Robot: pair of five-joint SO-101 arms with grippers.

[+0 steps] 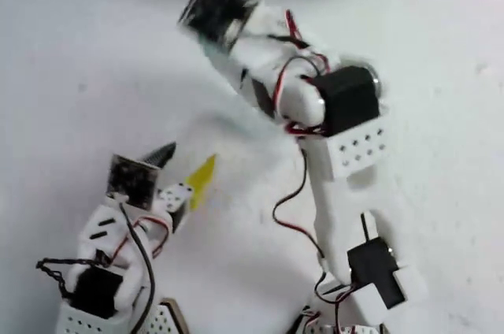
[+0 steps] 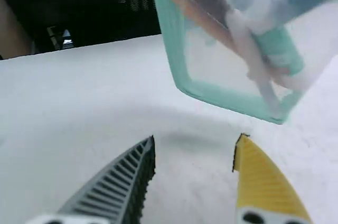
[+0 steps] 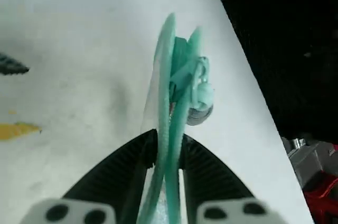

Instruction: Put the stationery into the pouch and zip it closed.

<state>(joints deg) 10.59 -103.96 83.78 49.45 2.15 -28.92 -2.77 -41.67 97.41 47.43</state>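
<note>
The right gripper (image 3: 169, 137) is clamping its two black fingers (image 3: 121, 174) on the teal rim of the pouch (image 2: 222, 71), with the rim running up between them and the jaws nearly closed on it. From the right wrist view the pouch is showing edge-on, its zip slider (image 3: 198, 94) sitting on the rim beyond the fingertips. In the left wrist view the clear, teal-bordered pouch is hanging tilted ahead of the left gripper (image 2: 195, 145) and seems to be off the white table (image 1: 79, 74) (a soft shadow is lying on the surface beneath it). Stationery is already lying inside: a teal-capped pen (image 2: 280, 49), a white stick (image 2: 248, 49) and an orange-brown pencil (image 2: 193, 10), all slanting toward the lower corner. The left gripper is standing wide open, its black finger (image 2: 124, 182) and yellow finger (image 2: 261, 182) apart with nothing between them, and the pouch's corner is hanging beyond the tips without touching them. In the high view this arm is sitting near the table's front edge.
</note>
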